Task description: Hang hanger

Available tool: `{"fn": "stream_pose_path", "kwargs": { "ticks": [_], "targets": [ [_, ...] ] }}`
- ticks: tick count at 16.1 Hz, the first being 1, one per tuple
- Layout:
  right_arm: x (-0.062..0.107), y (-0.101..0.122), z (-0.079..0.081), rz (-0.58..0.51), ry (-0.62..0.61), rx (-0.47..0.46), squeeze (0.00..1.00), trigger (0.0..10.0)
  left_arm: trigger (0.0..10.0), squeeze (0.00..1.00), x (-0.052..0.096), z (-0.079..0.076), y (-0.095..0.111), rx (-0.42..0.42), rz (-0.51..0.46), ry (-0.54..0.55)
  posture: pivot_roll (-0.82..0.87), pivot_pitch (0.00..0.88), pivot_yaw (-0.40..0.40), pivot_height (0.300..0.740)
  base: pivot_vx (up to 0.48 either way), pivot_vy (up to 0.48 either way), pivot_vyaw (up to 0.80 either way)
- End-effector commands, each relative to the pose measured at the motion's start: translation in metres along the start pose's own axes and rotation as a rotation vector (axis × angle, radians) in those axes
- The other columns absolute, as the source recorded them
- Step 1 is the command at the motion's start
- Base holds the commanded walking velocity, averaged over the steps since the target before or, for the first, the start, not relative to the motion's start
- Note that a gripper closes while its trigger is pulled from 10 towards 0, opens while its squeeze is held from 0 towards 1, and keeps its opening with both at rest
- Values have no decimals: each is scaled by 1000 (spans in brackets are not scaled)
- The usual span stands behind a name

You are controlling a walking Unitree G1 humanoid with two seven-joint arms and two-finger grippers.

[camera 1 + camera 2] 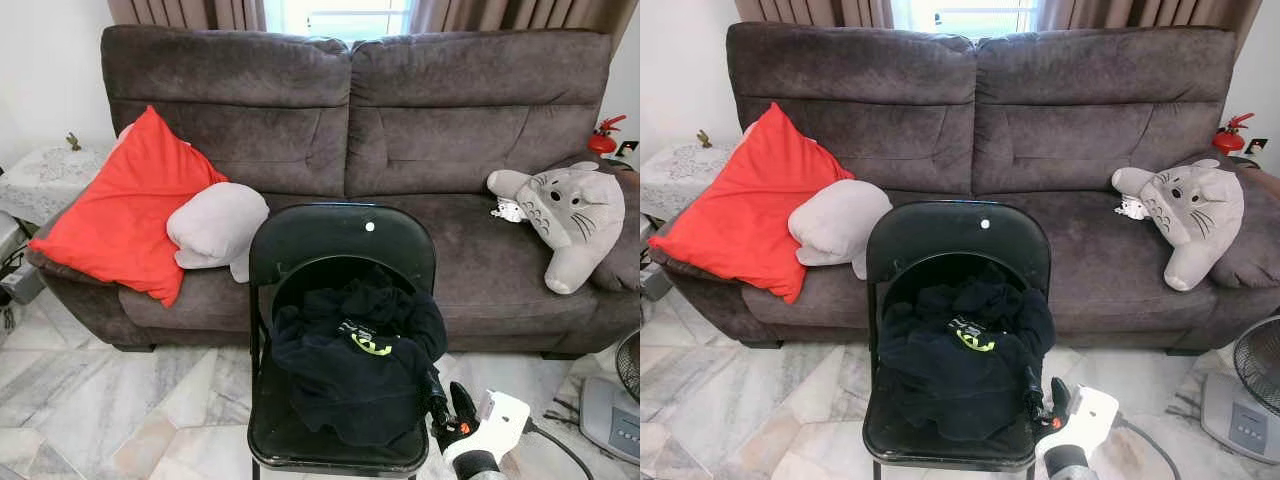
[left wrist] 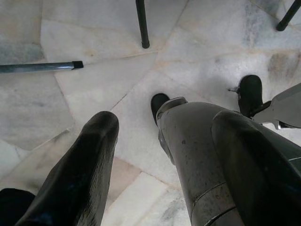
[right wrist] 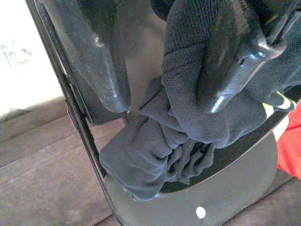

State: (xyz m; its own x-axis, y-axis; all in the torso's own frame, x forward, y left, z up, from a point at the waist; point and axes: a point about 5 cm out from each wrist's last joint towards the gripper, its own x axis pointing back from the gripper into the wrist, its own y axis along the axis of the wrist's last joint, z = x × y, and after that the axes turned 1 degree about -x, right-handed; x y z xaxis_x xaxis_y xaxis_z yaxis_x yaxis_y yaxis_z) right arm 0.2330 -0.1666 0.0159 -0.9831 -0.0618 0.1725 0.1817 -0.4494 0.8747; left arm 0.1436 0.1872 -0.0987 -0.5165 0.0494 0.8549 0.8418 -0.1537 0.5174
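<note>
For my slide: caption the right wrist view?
Open right gripper reaching at a crumpled dark knit garment on a black folding chair.

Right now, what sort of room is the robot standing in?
Most likely a home living room: a grey sofa with a red cushion and a plush toy, curtains behind it, and a black folding chair holding dark clothing on marble floor.

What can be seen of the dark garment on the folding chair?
The dark garment is black, soft knit-looking fabric, crumpled in a heap on the black folding chair, piled against its backrest. A yellow-green and white logo shows on top. The right gripper is at its near edge, open fingers straddling a fold.
</note>
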Motion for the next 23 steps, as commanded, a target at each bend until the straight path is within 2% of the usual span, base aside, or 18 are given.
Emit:
{"fn": "stream_pose_path", "kwargs": {
  "ticks": [1, 2, 3, 4, 7, 21, 23],
  "targets": [
    [-1, -2, 1, 2, 1, -1, 0, 9961, 10000, 0, 2, 3, -8, -13, 32, 6, 6, 7, 53, 740, 0, 0, 0],
    [-2, -2, 0, 0, 3, -1, 0, 8588, 10000, 0, 2, 3, -8, -13, 32, 6, 6, 10, 54, 740, 0, 0, 0],
    [-2, -2, 1, -1, 6, -1, 0, 4039, 10000, 0, 2, 3, -8, -13, 32, 6, 6, 10, 54, 740, 0, 0, 0],
    [-2, -3, 2, -2, 12, 0, 0, 1451, 10000, 0, 2, 3, -8, -13, 32, 6, 6, 10, 54, 740, 0, 0, 0],
    [-3, -3, 4, -5, 23, 4, 0, 39, 10000, 0, 2, 3, -8, -15, 33, 8, 6, 15, 53, 740, 0, 0, 0],
    [-6, 2, 11, -27, 63, 35, 0, 0, 10000, 0, 2, 3, -7, -28, 35, 18, 5, 15, 54, 740, 0, 0, 0],
    [-7, 13, 21, -66, 113, 62, 0, 0, 10000, 0, 2, 3, -7, -29, 34, 19, 4, 15, 54, 740, 0, 0, 0]
  ]
}}
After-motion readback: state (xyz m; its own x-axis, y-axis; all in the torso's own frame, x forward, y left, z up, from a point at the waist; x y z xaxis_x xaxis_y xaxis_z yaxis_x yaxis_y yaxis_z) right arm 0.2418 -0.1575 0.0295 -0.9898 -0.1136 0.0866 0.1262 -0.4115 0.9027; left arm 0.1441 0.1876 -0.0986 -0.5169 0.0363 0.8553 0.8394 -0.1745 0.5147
